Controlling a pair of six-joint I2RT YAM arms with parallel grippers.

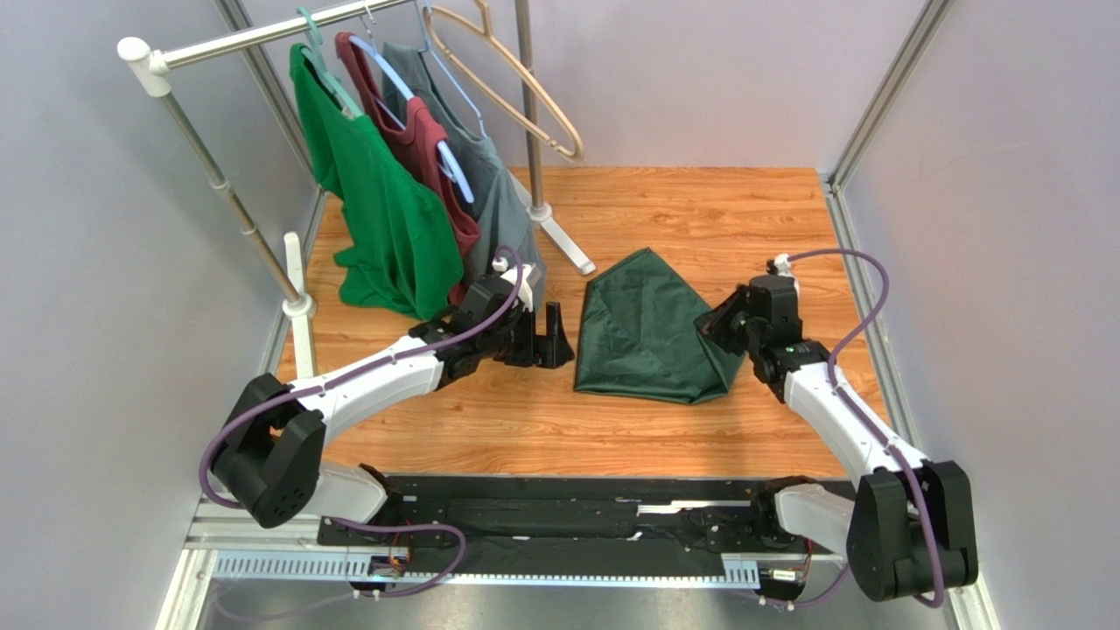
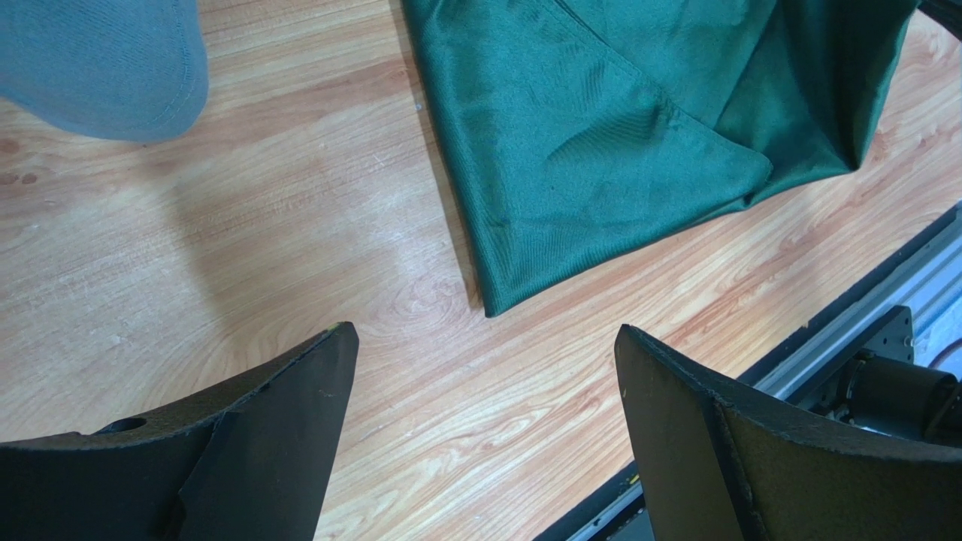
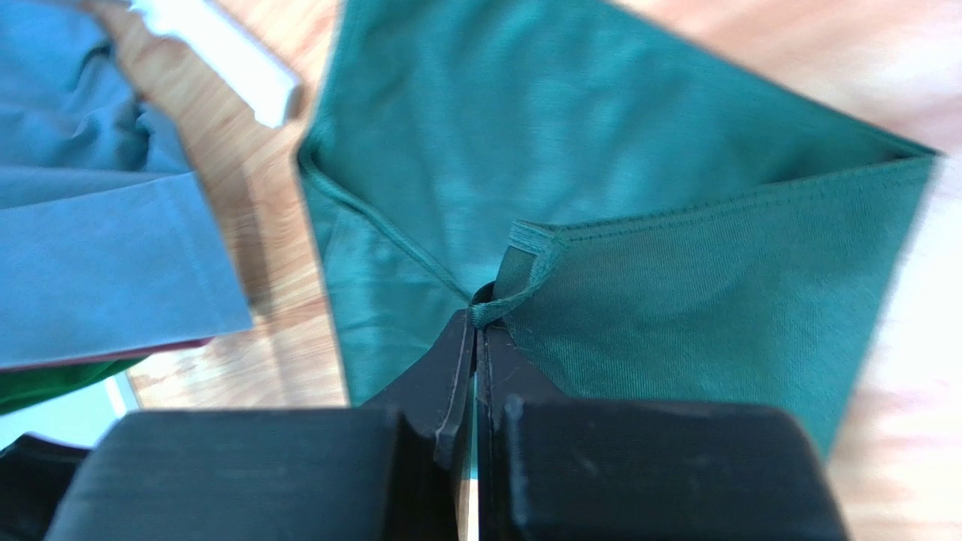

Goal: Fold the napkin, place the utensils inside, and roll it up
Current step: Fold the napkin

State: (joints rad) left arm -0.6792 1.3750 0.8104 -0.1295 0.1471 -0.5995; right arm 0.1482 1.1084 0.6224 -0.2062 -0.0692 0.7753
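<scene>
While R gripper (image 3: 475, 325) is clamped on the napkin (image 1: 651, 328) hem, fingers pressed together, carry that corner low & flat so the fold lands square, no bunching. Napkin lies part-folded, mid table (image 1: 736, 223). R arm reaches in from right, wrist low. L gripper (image 2: 483, 338) spread wide, hovering just left of cloth.

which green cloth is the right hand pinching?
The dark forest-green napkin lying on the table; the right hand is shut on its edge. The brighter green shirt and grey-green shirt hang from the rack.
</scene>
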